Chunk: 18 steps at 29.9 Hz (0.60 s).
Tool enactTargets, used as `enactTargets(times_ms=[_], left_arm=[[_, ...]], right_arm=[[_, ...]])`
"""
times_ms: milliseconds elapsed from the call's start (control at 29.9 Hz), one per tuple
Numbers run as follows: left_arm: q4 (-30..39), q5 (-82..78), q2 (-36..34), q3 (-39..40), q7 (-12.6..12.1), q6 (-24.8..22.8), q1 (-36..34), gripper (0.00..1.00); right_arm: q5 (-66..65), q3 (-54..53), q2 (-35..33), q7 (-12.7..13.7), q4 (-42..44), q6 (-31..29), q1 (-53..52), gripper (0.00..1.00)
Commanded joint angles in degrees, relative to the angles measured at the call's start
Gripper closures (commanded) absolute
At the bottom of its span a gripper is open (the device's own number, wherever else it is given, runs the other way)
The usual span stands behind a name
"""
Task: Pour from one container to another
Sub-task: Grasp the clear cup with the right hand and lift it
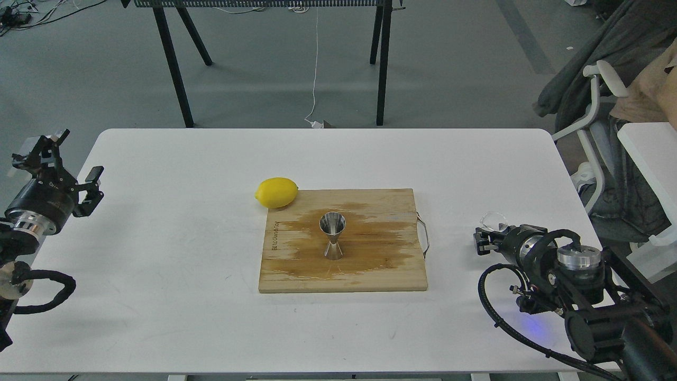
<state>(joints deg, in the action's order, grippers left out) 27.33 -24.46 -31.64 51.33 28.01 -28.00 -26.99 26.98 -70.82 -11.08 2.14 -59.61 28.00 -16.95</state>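
Observation:
The steel jigger (332,235) stands upright in the middle of the wooden cutting board (370,275), on a wet dark patch. The small clear cup (493,220) is at the right side of the table, right at the tip of my right gripper (484,241), whose dark fingers seem closed around its lower part; only the rim and upper wall show. At the table's left edge my left gripper (71,159) is open and holds nothing, far from the board.
A yellow lemon (276,192) lies against the board's far left corner. A metal handle (424,235) sticks out of the board's right side. A chair with clothes (608,106) stands beyond the table's right edge.

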Motion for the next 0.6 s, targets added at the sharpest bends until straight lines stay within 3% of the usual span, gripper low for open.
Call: enactTargets(times_ms=[0, 167, 568], left_arm=[[-0.09, 0.03, 0.00, 0.00, -0.01, 0.00, 0.01, 0.01], [0.00, 0.03, -0.09, 0.00, -0.01, 0.00, 0.01, 0.01], [0.00, 0.03, 0.17, 0.00, -0.01, 0.00, 0.10, 0.01]], right_arm=[[0.00, -0.11, -0.35, -0.29, -1.73, 0.00, 0.08, 0.57], [-0.53, -0.20, -0.87, -0.64, -5.15, 0.00, 0.08, 0.57], [-17.56, 2.34, -1.40, -1.35, -24.49, 0.00, -0.45, 0.58]])
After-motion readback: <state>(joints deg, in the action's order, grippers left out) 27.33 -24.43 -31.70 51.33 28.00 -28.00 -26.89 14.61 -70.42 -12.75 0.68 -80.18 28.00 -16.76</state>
